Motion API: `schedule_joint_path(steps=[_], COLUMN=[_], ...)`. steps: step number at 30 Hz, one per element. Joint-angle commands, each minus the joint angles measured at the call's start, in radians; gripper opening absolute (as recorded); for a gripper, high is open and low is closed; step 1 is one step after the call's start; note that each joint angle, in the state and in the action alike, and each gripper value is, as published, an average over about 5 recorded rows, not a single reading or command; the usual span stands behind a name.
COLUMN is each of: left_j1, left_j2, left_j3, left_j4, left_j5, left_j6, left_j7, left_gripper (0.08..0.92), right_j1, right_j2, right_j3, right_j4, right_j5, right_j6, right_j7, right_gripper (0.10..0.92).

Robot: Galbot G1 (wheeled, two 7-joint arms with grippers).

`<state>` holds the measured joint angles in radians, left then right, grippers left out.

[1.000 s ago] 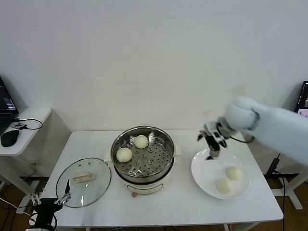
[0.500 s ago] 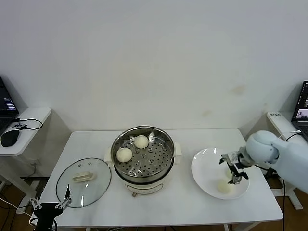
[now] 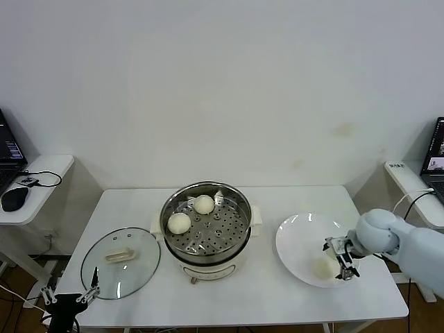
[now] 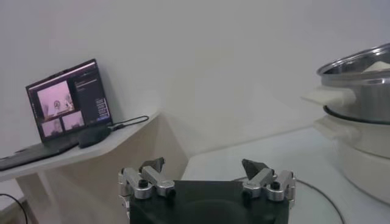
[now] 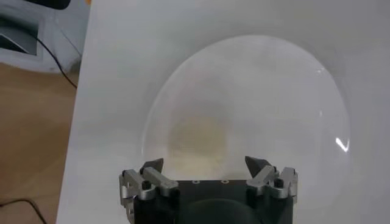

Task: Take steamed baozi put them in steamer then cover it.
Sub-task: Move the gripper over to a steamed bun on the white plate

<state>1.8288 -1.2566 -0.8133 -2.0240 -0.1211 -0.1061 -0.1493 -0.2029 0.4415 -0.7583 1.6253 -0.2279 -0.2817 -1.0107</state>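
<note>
The steel steamer (image 3: 205, 229) stands mid-table with two steamed baozi (image 3: 203, 204) (image 3: 179, 223) on its perforated tray. Its rim also shows in the left wrist view (image 4: 359, 73). A third baozi (image 3: 321, 268) lies on the white plate (image 3: 298, 239). My right gripper (image 3: 340, 259) is open and low over the plate's right side, right next to that bun. In the right wrist view a bun (image 5: 196, 140) lies just ahead of the open right gripper (image 5: 205, 165), not held. The fourth baozi is hidden. My left gripper (image 3: 68, 298) is open and parked above the table's front left corner.
The round glass lid (image 3: 120, 261) with a cream handle lies on the table left of the steamer. A side desk with a laptop (image 4: 67, 100) and a mouse (image 3: 14, 198) stands at the far left. The table's right edge is close to the plate.
My right gripper has moved from above the plate's far edge down to its right side, beside the buns, covering one of them. The left gripper has sunk slightly.
</note>
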Motion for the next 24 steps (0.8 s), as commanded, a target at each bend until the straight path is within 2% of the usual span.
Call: schedule_joint_path(steps=[1,7,24], left_j1=[0.001,-0.001,0.0], left_j2=[-0.001,-0.001,0.0], left_j3=[0.0,0.001,0.001], left_j4=[0.0,0.001,-0.005], left_j5=[0.001,0.001,0.001], left_j6=[0.0,0.0,0.001], left_j7=[0.0,0.0,0.0], left_gripper=[0.823,0.823,0.823], right_j1=[-0.049,-0.062,-0.052], right_j2=[0.023,0.043,0.075], right_j3=[0.023,0.032,0.037], right_j4=[-0.033,-0.049,-0.077], right_j5=[-0.027,-0.026,0.003], right_j6=[0.003,-0.003,-0.02], right_j7=[0.011,0.023,0.024], right_gripper=[0.823,0.801,0.657])
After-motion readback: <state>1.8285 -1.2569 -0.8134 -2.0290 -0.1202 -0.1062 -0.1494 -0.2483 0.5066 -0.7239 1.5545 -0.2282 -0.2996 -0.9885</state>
